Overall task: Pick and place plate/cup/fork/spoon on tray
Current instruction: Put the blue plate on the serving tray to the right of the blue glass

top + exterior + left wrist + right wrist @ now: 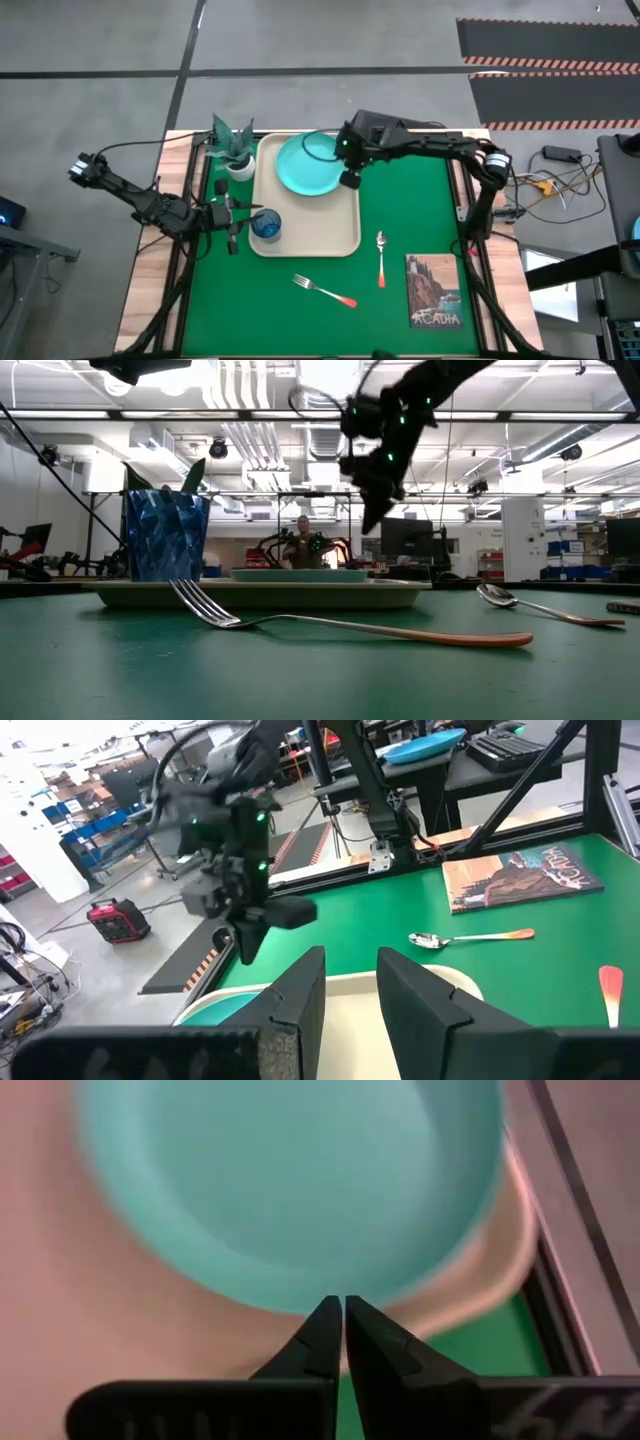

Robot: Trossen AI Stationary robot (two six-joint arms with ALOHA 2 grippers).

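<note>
Right gripper [349,178] hangs above the table at the right edge of the large beige rectangular tray [342,232], fingers pinched together, nothing held; in its wrist view the closed tips [334,1323] sit just over the near rim of the round turquoise plate [290,1180]. That plate [307,164] lies flat in the tray's far end, just left of this gripper. Left gripper [236,217] hangs high above the tray's left rim, fingers [300,995] parted a little, empty, with the small dark-blue translucent cup [266,225] standing on the tray well below its tips. Silver spoon with orange-red handle end [381,256] lies on the green mat [420,210] near side of the right gripper, off the tray. Silver fork with orange-red handle end [325,291] lies on the mat near the tray's near edge, well apart from both grippers.
</note>
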